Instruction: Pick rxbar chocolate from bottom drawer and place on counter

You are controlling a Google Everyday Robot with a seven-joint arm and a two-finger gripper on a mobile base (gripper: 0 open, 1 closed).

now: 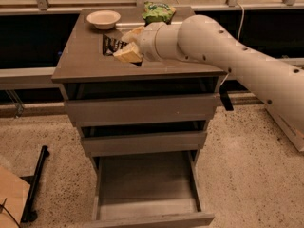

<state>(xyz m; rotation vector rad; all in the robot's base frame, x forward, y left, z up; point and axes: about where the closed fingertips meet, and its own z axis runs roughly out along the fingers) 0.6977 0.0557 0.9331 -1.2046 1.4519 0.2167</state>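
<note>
The rxbar chocolate (110, 44), a black wrapper with white print, sits between the fingers of my gripper (121, 46) over the counter (83, 58), some way above its surface, left of centre. The gripper is shut on the bar, with cream fingers (129, 55) on either side of it. My arm reaches in from the right across the counter. The bottom drawer (147, 186) is pulled open below and its grey inside shows nothing in it.
A white bowl (103, 19) stands at the back left of the counter, just behind the bar. A green snack bag (158, 12) lies at the back centre. The two upper drawers are nearly closed. A black stand (35, 184) lies on the floor at the left.
</note>
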